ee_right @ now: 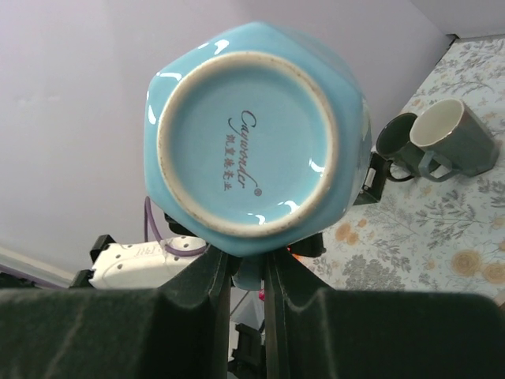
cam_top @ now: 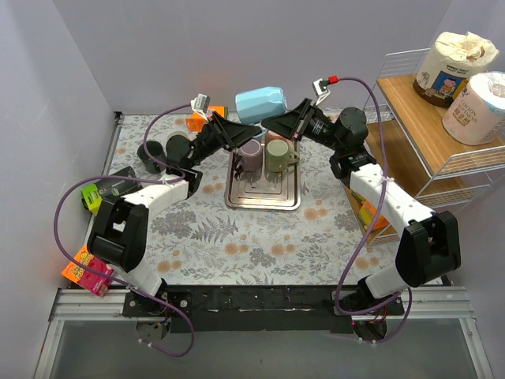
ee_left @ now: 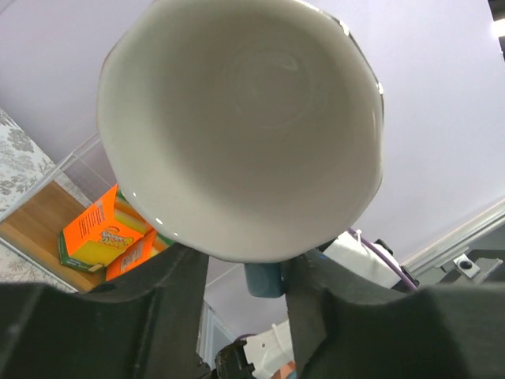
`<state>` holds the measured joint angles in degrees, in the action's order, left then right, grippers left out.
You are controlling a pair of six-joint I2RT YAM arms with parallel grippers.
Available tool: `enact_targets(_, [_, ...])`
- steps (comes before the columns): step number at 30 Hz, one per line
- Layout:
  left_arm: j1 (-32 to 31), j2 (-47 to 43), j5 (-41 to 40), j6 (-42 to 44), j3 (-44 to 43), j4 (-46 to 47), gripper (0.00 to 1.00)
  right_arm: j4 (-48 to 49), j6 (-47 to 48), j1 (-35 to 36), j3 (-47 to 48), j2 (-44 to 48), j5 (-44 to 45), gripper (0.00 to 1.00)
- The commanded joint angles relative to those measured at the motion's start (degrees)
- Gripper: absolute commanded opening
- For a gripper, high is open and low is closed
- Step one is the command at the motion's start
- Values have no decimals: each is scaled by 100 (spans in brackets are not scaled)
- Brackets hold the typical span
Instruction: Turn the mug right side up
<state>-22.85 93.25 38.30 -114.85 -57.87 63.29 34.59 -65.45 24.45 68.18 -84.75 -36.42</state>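
A light blue mug (cam_top: 260,104) with a white inside is held on its side in the air above the back of the tray. In the right wrist view its base (ee_right: 252,134) faces the camera. My right gripper (ee_right: 251,268) is shut on its handle (ee_right: 249,276); it also shows in the top view (cam_top: 270,122). In the left wrist view the mug's open mouth (ee_left: 245,118) faces the camera. My left gripper (ee_left: 246,272) is open around the handle (ee_left: 263,280), which touches only the right-hand finger; it also shows in the top view (cam_top: 251,129).
A metal tray (cam_top: 263,201) holds a purple mug (cam_top: 251,154) and a green mug (cam_top: 278,155). Two dark mugs (cam_top: 162,150) lie at the back left. A wire shelf (cam_top: 442,158) with paper rolls stands at the right. Snack packs (cam_top: 83,268) lie at the left edge.
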Motion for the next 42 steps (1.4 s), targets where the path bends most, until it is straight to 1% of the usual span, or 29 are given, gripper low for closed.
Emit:
enact_targets(1, [-62, -97, -95, -2006, -172, 307, 33, 786, 147, -1, 90, 82, -119, 1])
enact_targets(2, [-62, -88, -95, -2006, -190, 307, 30, 769, 155, -1, 81, 64, -137, 1])
enact_targets(5, [-70, -88, -104, -2042, -207, 290, 11, 725, 190, -1, -6, 90, -154, 1])
enact_targets(6, [-70, -79, -104, -2059, -234, 237, 2, 690, 251, -1, -24, 90, -172, 1])
enact_targets(7, [-70, -88, -95, -2068, -243, 211, 0, 655, 287, -1, -50, 99, -172, 1])
enact_targets(13, [-62, -246, -139, -1832, -251, -44, 0, 75, 735, -1, -174, 196, -93, 2])
enact_targets(14, [-70, -290, -139, -1752, -260, -114, 0, -39, 788, -1, -200, 222, -58, 10])
enact_targets(15, [-62, -325, -130, -1673, -269, -271, 0, -75, 806, -1, -270, 231, -6, 14])
enact_targets(16, [-62, -412, -139, -1594, -313, -386, 0, -127, 806, -1, -288, 240, 82, 24])
enact_targets(19, [-44, -666, -165, -1112, -453, -896, 0, -356, 815, -1, -279, 205, 101, 43])
enact_targets(20, [-35, -755, -261, -753, -523, -1428, 0, -391, 797, -1, -279, 196, 92, 45])
enact_targets(21, [-18, -860, -323, -463, -637, -1746, 0, -426, 797, -1, -279, 213, 74, 47])
enact_targets(22, [-18, -966, -384, -190, -760, -2080, 0, -488, 823, -10, -244, 222, 92, 51])
enact_targets(23, [-9, -1141, -550, 370, -1066, -2814, 0, -653, 867, -1, -227, 231, 109, 53])
enact_targets(25, [0, -1256, -727, 874, -1349, -3495, 0, -699, 876, -10, -235, 231, 83, 56])
enact_targets(26, [0, -1335, -980, 1381, -1698, -4221, 0, -760, 859, -19, -235, 213, 65, 57])
enact_targets(28, [26, -1345, -1245, 1849, -2025, -4893, 0, -830, 824, -28, -261, 170, 21, 59])
enact_targets(29, [35, -1345, -1386, 2052, -2331, -5566, 0, -848, 789, -28, -279, 169, 21, 59])
enact_targets(30, [53, -1275, -1683, 2524, -2526, -5912, 0, -857, 780, -36, -314, 178, 65, 59])
enact_targets(31, [70, -1222, -1834, 2746, -2693, -6255, 0, -962, 779, -36, -358, 239, 144, 58])
enact_targets(32, [70, -1178, -1992, 2922, -2834, -6928, 0, -1041, 832, -36, -402, 292, 231, 58])
enact_targets(33, [79, -1108, -2333, 3342, -2992, -7153, 0, -1138, 919, -36, -394, 327, 372, 58])
enact_targets(34, [79, -1081, -2510, 3485, -3046, -7364, 0, -1443, 1103, -45, -376, 388, 434, 57])
enact_targets(35, [70, -1055, -2738, 3652, -3072, -7766, 0, -1577, 1200, -45, -289, 415, 495, 57])
enact_targets(36, [70, -1011, -2932, 3784, -3090, -7935, 0, -1674, 1297, -45, -271, 424, 539, 57])
enact_targets(38, [70, -985, -3556, 4101, -3099, -8382, 0, -1955, 1481, -45, -200, 459, 592, 57])
enact_targets(39, [70, -984, -3715, 4206, -3099, -8481, 0, -2060, 1543, -45, -131, 468, 636, 56])
enact_targets(40, [70, -967, -4195, 4399, -3099, -8578, 0, -2209, 1640, -54, -112, 477, 663, 56])
enact_targets(42, [70, -879, -4541, 4637, -3160, -8903, 0, -2307, 1685, -45, -103, 495, 750, 56])
